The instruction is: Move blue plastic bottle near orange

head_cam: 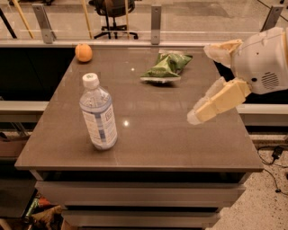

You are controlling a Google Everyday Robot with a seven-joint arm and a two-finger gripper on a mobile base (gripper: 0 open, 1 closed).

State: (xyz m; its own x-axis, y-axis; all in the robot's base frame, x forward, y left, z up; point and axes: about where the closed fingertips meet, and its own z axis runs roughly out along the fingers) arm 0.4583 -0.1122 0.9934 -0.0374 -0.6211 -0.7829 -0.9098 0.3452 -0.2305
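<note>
The blue plastic bottle (98, 113), clear with a white cap and a pale blue-and-white label, stands upright on the left front part of the brown table (148, 134). The orange (83, 52) sits at the table's far left corner, well behind the bottle. My gripper (199, 84) hangs over the right side of the table, far to the right of the bottle. Its two cream fingers (218, 102) are spread wide and hold nothing.
A green snack bag (166, 67) lies at the back middle of the table. Behind the table runs a glass railing with metal posts (155, 22), and an office chair (112, 13) stands beyond it. Shelves sit under the tabletop.
</note>
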